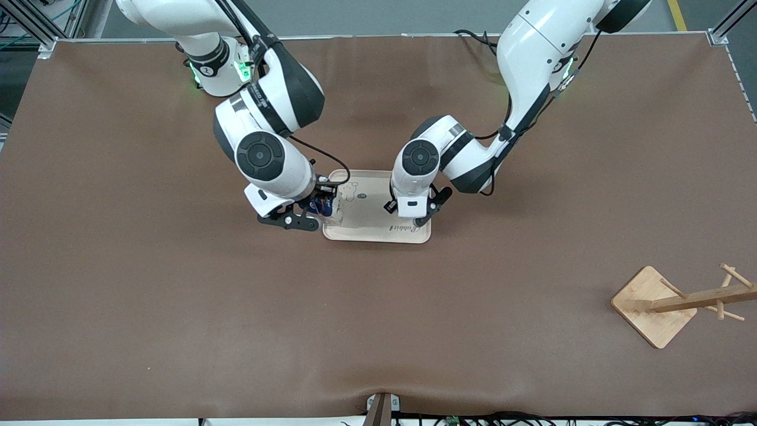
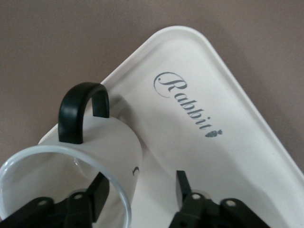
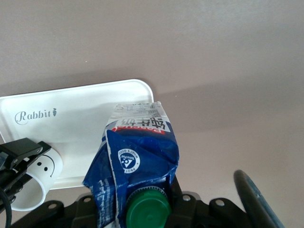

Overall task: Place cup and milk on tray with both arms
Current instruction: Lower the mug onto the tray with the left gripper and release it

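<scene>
- On the brown worktop (image 1: 177, 296), midway along it, lies the cream tray (image 1: 372, 222), its "Rabbit" script at the corner nearest the front camera on the left arm's side.
- At the far corner on that side the white cup (image 2: 71, 166) stands upright on the tray, black handle (image 2: 80, 111) toward the tray's edge.
- Left gripper (image 2: 140, 190) sits low over the cup with its fingers spread: one finger (image 2: 97, 190) inside the rim, the other (image 2: 183, 187) outside the wall, neither pressing it.
- Right gripper (image 1: 313, 210) is at the tray's edge on the right arm's side, fingers pinching the blue milk (image 3: 137, 161) carton, which tilts over the worktop beside that edge.
- Near the worktop's corner on the left arm's side, toward the front camera, stands a wooden rack (image 1: 668, 302).
</scene>
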